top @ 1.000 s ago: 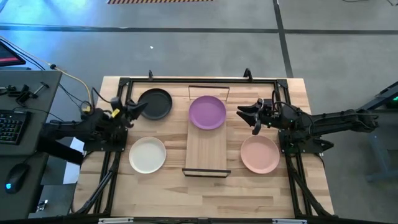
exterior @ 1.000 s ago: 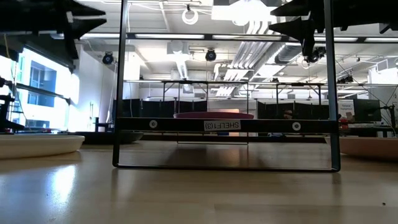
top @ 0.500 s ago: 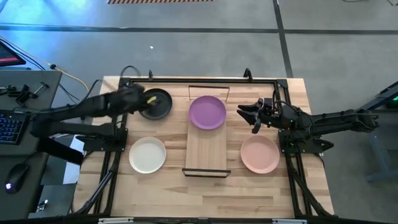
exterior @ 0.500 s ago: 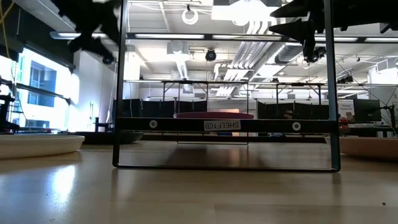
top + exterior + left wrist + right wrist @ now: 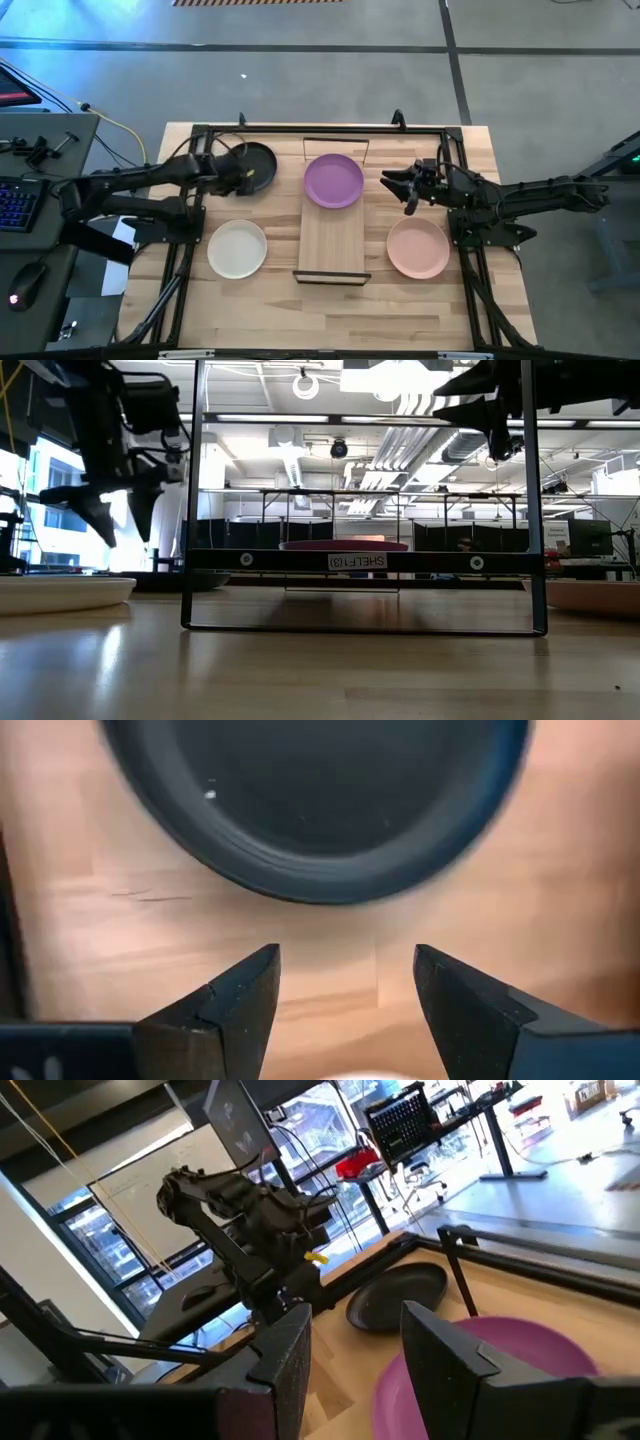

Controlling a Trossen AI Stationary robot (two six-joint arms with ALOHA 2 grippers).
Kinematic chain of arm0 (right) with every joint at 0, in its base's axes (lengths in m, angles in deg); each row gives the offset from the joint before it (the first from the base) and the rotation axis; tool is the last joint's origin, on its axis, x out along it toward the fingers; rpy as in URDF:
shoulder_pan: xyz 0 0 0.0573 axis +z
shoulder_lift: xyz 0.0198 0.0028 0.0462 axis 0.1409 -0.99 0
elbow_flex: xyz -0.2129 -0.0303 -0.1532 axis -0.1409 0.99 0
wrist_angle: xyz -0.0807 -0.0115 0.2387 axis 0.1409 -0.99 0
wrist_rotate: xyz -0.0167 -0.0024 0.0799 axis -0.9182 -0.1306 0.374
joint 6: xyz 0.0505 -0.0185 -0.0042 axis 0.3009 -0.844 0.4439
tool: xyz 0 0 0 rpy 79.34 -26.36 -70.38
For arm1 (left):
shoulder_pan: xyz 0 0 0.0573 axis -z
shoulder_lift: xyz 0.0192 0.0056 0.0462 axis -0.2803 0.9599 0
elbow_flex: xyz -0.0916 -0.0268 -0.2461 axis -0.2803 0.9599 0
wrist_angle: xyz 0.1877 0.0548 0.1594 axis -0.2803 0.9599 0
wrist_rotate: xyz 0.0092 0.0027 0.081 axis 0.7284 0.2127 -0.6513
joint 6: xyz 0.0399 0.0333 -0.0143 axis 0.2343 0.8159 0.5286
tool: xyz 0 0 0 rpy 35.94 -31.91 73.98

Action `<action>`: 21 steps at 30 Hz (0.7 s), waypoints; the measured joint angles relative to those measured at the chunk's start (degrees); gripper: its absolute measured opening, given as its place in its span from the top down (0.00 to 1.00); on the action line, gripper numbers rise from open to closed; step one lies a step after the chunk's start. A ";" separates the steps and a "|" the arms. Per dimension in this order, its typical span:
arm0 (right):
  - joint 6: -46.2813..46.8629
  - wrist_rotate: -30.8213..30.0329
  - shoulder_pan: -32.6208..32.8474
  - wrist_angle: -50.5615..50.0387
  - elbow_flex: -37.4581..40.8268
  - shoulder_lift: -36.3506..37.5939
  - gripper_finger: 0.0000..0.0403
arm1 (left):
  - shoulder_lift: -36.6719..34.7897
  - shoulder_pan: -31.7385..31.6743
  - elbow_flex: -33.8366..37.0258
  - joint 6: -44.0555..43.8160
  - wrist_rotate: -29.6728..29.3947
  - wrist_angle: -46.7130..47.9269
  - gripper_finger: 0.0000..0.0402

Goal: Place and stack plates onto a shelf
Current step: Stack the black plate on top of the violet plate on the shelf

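The black plate (image 5: 258, 165) lies flat on the table at the far left. My left gripper (image 5: 345, 955) hangs open just above the table beside the plate's rim, fingers pointing down and bare wood between them. The purple plate (image 5: 333, 180) rests on the far end of the shelf (image 5: 331, 245). A cream plate (image 5: 237, 248) lies left of the shelf and a pink plate (image 5: 418, 247) right of it, both on the table. My right gripper (image 5: 405, 190) hovers open in the air between the purple and pink plates.
Black metal rails (image 5: 331, 278) stand at the shelf's short ends, and a black frame (image 5: 180, 260) runs along the table's sides. A desk with a keyboard (image 5: 15, 200) stands off the left edge. Bare tabletop (image 5: 330, 320) lies at the near edge.
My left gripper has stayed near the black plate, tipped over until its fingers point down, and come lower beside the plate's rim. The plates and my right arm have kept still.
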 joint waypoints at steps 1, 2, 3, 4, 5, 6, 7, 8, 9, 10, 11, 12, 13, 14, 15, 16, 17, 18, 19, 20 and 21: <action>0.45 0.00 0.00 -0.46 0.00 -0.01 0.66 | -0.67 0.43 1.27 -3.07 -1.37 -1.23 0.45; 0.45 0.00 0.00 -0.70 0.00 -0.02 0.66 | -1.18 0.85 2.64 -6.28 -2.42 -2.41 0.45; 0.44 0.00 -0.02 -0.78 0.00 -0.02 0.66 | -1.58 1.16 4.18 -9.20 -3.34 -3.62 0.45; 0.45 0.00 0.00 -0.85 0.00 0.00 0.66 | -1.86 1.36 5.65 -12.12 -4.27 -5.05 0.45; 0.44 0.00 0.00 -1.02 0.00 0.00 0.66 | -2.06 1.47 7.05 -14.74 -4.79 -7.09 0.45; 0.40 0.00 0.00 -1.11 0.00 -0.02 0.66 | -2.14 1.48 8.39 -17.24 -4.89 -9.41 0.45; 0.40 0.00 0.00 -1.11 0.00 -0.02 0.66 | -2.14 1.48 9.64 -19.33 -4.85 -11.31 0.45; 0.39 0.00 0.00 -1.09 0.00 -0.02 0.66 | -2.14 1.48 10.94 -20.80 -4.84 -12.89 0.45; 0.41 0.00 0.00 -1.10 0.00 -0.01 0.66 | -2.12 1.46 12.18 -22.15 -4.71 -14.11 0.45; 0.44 0.00 0.00 -1.11 0.00 -0.02 0.66 | -2.12 1.29 13.12 -23.82 -4.71 -15.09 0.45; 0.44 0.00 0.00 -1.10 0.00 0.00 0.66 | -2.14 1.08 13.89 -25.44 -5.14 -16.07 0.45; 0.42 0.00 -0.01 -1.09 0.00 -0.02 0.66 | -2.15 0.82 14.52 -26.81 -5.84 -17.00 0.45; 0.38 0.00 0.00 -1.11 0.00 -0.01 0.66 | -2.15 0.55 15.05 -27.81 -6.56 -17.74 0.45; 0.36 0.00 0.00 -1.11 0.00 -0.02 0.66 | -2.15 0.28 15.46 -28.38 -7.08 -18.26 0.45; 0.33 0.00 -0.01 -1.10 0.00 -0.02 0.66 | -2.14 -0.05 15.88 -28.83 -7.37 -18.97 0.45; 0.29 0.00 0.00 -1.11 0.00 -0.02 0.66 | -2.00 -0.39 16.14 -29.19 -7.46 -19.63 0.45; 0.27 0.00 0.00 -1.18 0.00 0.00 0.66 | -1.76 -0.65 16.25 -29.44 -7.60 -19.93 0.45; 0.27 0.00 0.00 -1.32 0.00 -0.02 0.66 | -1.63 -0.89 16.40 -29.67 -7.71 -20.06 0.45; 0.25 0.00 -0.01 -1.52 0.00 -0.02 0.66 | -1.39 -1.26 16.46 -29.84 -7.91 -19.97 0.45; 0.25 0.00 0.00 -1.81 0.00 -0.01 0.66 | -1.10 -1.71 16.50 -29.84 -8.07 -19.99 0.45; 0.25 0.00 0.00 -2.17 0.00 0.00 0.66 | -0.80 -2.14 16.51 -29.84 -8.08 -20.21 0.45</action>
